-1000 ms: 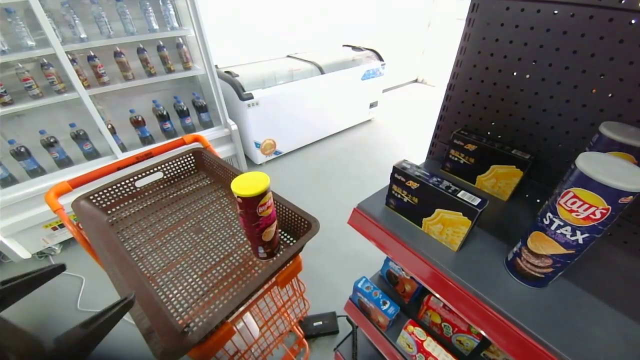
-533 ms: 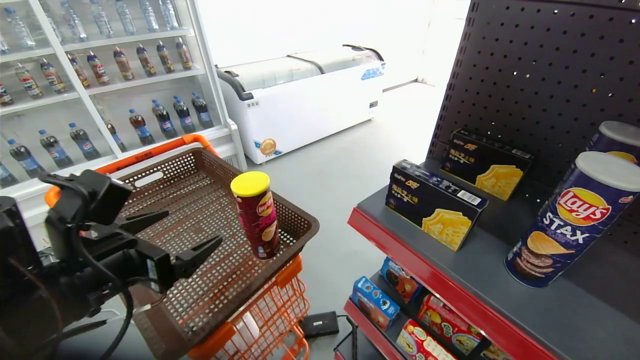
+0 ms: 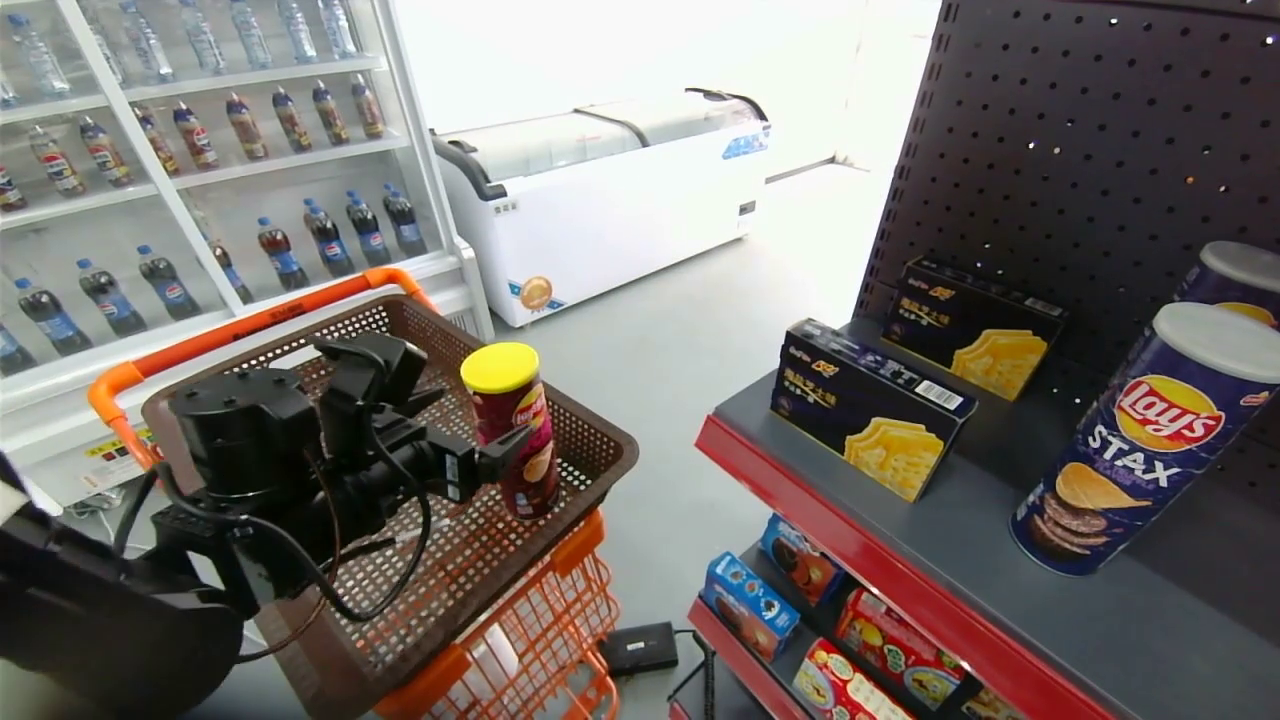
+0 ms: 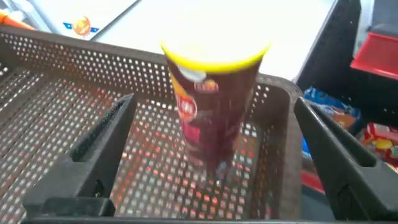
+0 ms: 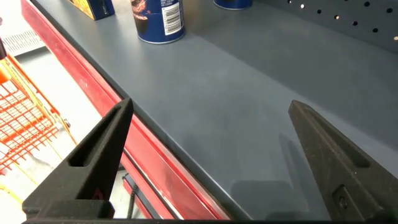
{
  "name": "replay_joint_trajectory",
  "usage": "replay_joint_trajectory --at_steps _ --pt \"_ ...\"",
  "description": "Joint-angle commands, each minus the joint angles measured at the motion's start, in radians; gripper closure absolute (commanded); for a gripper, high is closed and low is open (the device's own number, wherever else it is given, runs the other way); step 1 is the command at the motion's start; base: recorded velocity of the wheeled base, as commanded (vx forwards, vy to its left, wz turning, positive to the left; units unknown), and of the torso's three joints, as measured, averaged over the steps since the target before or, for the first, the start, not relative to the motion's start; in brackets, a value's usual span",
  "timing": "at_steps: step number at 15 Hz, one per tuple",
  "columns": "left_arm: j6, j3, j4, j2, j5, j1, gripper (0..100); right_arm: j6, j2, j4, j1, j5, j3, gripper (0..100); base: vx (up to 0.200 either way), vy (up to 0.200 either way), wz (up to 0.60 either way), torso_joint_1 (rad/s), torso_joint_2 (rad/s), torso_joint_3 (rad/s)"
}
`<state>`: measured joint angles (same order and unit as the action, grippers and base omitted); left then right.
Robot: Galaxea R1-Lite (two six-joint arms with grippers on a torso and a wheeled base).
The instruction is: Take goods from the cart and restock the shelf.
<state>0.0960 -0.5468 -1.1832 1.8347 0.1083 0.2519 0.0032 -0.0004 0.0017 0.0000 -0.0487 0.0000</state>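
The chip can (image 3: 512, 430) stands upright in the basket (image 3: 622, 455), straight ahead of our left jaws, spread wide to flank it; our right jaws, also apart, hang over the shelf (image 5: 249, 106).

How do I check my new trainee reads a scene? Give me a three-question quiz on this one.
1. True or false: the jaws of the left gripper are shut on the yellow-lidded maroon cylindrical chip can.
2. The can stands in: A) the brown perforated plastic basket; B) the freezer; C) the floor.
3. The right gripper hangs over a flat ____ shelf board.
Key: false; A; grey.
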Motion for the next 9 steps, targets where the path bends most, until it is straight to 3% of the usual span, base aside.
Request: replay_joint_trajectory --at_steps 1,5,9 --pt "0.001 -0.073 -0.038 0.127 0.001 0.0 0 0.0 0.0 0.0 0.0 0.0 0.0 0 0.0 0.0 0.0 0.0 0.0 0.0" --pt "0.001 -0.085 -0.128 0.212 0.001 0.0 0 0.0 0.0 0.0 0.0 0.0 0.0 0 0.0 0.0 0.0 0.0 0.0 0.0" --pt "-0.001 -0.094 -0.153 0.255 0.001 0.001 0 0.0 0.0 0.0 0.0 0.0 0.0 0 0.0 0.0 0.0 0.0 0.0 0.0"
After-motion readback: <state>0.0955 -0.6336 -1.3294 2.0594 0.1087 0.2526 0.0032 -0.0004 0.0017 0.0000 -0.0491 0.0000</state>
